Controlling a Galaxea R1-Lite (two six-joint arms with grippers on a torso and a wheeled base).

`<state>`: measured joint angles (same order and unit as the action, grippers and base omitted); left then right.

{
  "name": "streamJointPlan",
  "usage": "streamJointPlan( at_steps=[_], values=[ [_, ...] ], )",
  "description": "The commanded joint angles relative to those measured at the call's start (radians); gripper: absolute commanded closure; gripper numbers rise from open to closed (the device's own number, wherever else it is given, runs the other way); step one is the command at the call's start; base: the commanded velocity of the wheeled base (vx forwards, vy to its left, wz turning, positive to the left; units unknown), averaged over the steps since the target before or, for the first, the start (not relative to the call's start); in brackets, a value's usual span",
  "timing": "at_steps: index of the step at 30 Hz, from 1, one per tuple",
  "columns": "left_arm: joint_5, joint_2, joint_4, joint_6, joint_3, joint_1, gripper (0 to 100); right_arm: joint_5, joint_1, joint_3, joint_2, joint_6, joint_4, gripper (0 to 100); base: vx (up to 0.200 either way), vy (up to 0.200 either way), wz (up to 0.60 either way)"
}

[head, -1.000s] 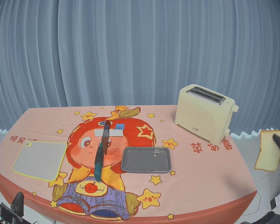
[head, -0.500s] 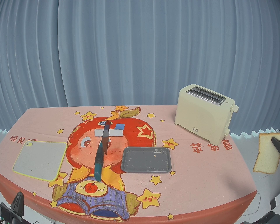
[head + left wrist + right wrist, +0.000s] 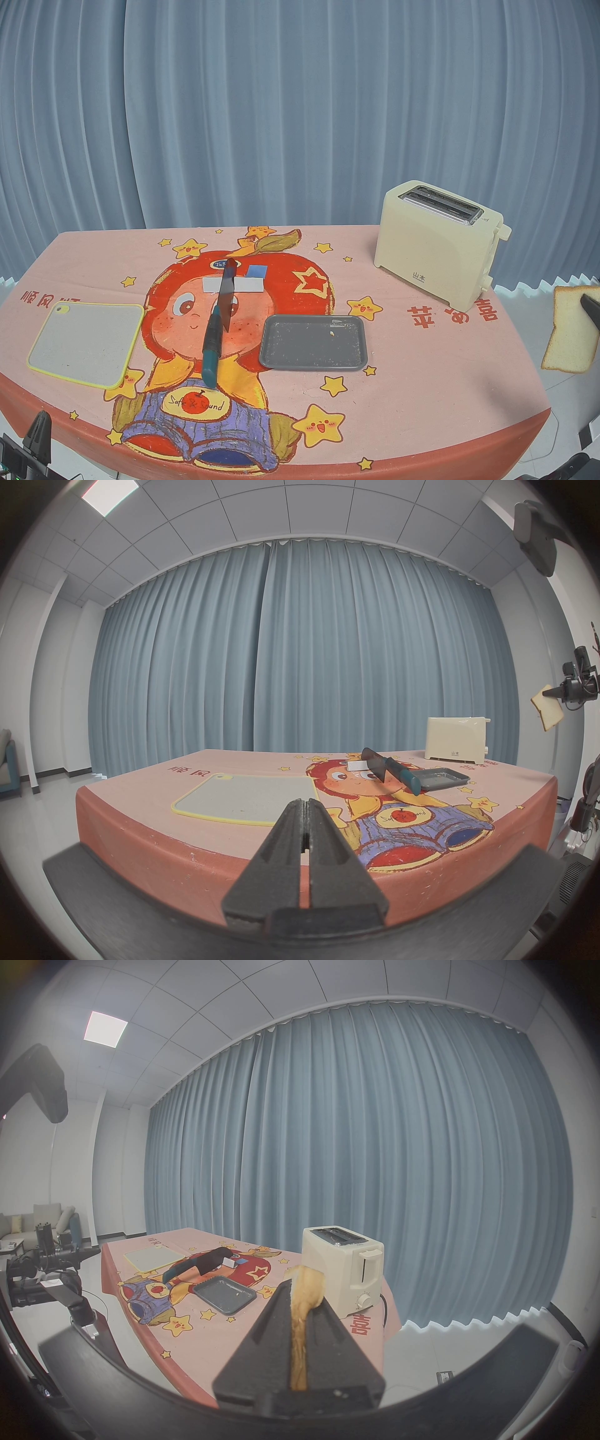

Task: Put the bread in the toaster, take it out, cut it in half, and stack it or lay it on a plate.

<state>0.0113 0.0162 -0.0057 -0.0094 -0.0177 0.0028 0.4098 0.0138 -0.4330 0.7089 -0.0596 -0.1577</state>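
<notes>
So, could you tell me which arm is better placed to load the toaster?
Right: the right gripper holds the bread near the toaster; the left gripper is shut, empty, at the opposite end.
</notes>
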Motion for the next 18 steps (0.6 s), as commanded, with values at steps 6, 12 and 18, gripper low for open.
streamJointPlan(
  at_steps=[6,12,18],
  values=[
    [0.001,-0.016,0.0,-0.001,0.018,0.0,100,0.0,-0.002,-0.001,0.004,0.0,-0.002,100,0.0,0.2,0.0],
    [0.001,-0.016,0.0,-0.003,0.018,0.0,100,0.001,-0.002,-0.001,0.003,0.0,-0.002,100,0.0,0.2,0.0],
    [0.001,-0.016,0.0,-0.003,0.018,0.0,100,0.0,-0.002,0.0,0.003,0.0,0.0,100,0.0,0.2,0.0]
  ],
)
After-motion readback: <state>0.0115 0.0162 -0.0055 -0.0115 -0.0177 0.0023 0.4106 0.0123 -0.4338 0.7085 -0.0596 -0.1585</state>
